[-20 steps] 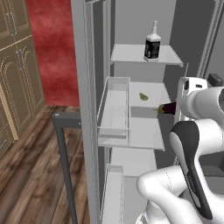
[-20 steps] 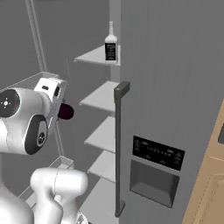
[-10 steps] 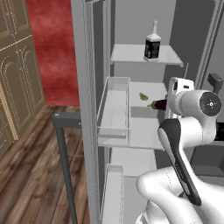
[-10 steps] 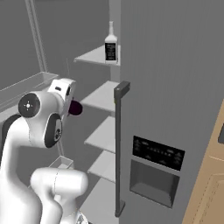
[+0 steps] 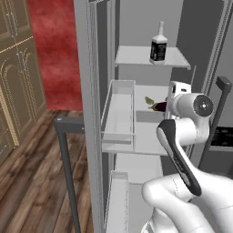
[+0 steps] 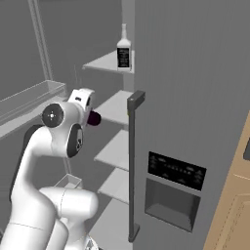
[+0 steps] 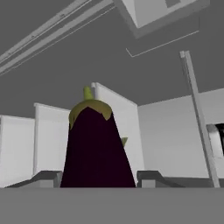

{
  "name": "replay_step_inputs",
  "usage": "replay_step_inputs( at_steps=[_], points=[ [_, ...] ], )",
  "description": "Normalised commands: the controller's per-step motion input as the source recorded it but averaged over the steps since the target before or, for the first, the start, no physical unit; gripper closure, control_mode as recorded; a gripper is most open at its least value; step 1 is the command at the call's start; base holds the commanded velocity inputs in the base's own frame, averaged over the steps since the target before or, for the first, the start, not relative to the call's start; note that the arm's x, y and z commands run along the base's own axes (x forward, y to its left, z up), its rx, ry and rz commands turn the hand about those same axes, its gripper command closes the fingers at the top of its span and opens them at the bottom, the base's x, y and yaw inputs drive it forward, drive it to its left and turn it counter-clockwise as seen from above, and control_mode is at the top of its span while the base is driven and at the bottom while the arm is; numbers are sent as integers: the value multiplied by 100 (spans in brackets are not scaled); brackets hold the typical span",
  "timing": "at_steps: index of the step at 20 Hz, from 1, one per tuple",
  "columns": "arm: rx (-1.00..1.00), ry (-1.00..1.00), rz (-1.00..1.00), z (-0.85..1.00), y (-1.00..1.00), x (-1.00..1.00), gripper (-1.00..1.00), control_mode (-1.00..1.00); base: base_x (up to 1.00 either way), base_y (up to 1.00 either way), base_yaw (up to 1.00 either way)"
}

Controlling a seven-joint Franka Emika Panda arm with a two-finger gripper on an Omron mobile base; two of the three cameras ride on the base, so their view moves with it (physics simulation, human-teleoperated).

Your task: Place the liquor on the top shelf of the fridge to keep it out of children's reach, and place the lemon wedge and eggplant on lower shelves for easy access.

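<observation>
The liquor (image 5: 158,48) (image 6: 123,53) stands upright on the fridge's top shelf (image 5: 136,56) (image 6: 102,62). My gripper (image 5: 165,106) (image 6: 89,115) (image 7: 98,180) is shut on the dark purple eggplant (image 5: 159,107) (image 6: 94,118) (image 7: 96,148), stem end pointing into the fridge (image 5: 200,27). It holds the eggplant just above the second shelf (image 5: 145,93). The lemon wedge (image 5: 149,100) lies on that shelf, right beside the eggplant's tip. In the hand view a yellow-green sliver (image 7: 124,141) peeks out behind the eggplant.
The open left door (image 5: 88,113) carries clear-walled bins (image 5: 119,113) close to my arm's left. The shut right door has a dark bar handle (image 6: 133,161) (image 5: 217,113) and a dispenser panel (image 6: 175,171). Lower shelves (image 6: 117,151) lie below. Tan cabinets (image 5: 18,68) stand far left.
My arm has reached further into the fridge, carrying the eggplant deeper over the second shelf towards the lemon wedge. The bottle and wedge have not moved.
</observation>
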Motion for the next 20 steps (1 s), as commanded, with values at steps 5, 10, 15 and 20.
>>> replay_step_inputs(
  at_steps=[5,10,15,20],
  points=[
    [0,0,0,-32,-13,63,100,-100,0,0,0],
    [0,6,0,-13,-11,66,100,-100,0,0,0],
    [0,16,0,0,-23,66,100,-100,0,0,0],
    [0,10,0,-6,-10,67,100,-100,0,0,0]
  ],
)
